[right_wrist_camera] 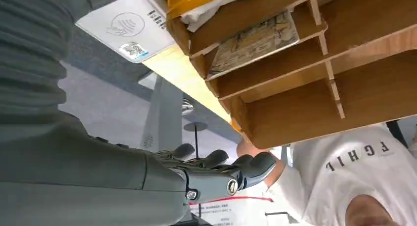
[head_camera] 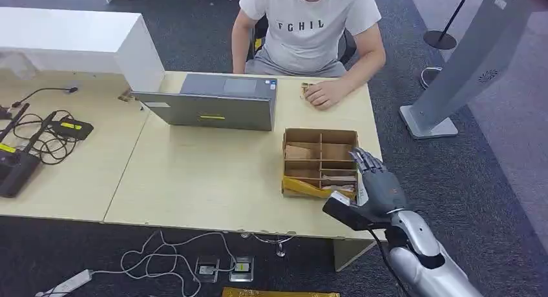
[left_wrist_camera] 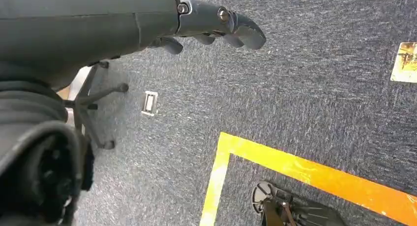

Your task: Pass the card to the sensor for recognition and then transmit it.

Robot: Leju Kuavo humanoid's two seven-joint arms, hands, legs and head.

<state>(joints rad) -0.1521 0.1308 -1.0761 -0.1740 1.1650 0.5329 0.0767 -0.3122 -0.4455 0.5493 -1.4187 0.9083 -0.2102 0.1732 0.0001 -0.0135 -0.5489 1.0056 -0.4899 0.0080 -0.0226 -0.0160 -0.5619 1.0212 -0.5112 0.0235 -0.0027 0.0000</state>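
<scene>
right hand [head_camera: 378, 181] | fingers spread, empty | beside divided wooden box [head_camera: 320, 161]

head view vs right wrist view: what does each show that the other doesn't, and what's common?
Head view alone: the laptop, the cables and devices at the left end of the table, and the floor cabling.

Right wrist view alone: a white reader with a contactless symbol and a printed card lying in one compartment.

Both: the right hand, holding nothing, at the wooden divided box, and the seated person in the white T-shirt.
</scene>
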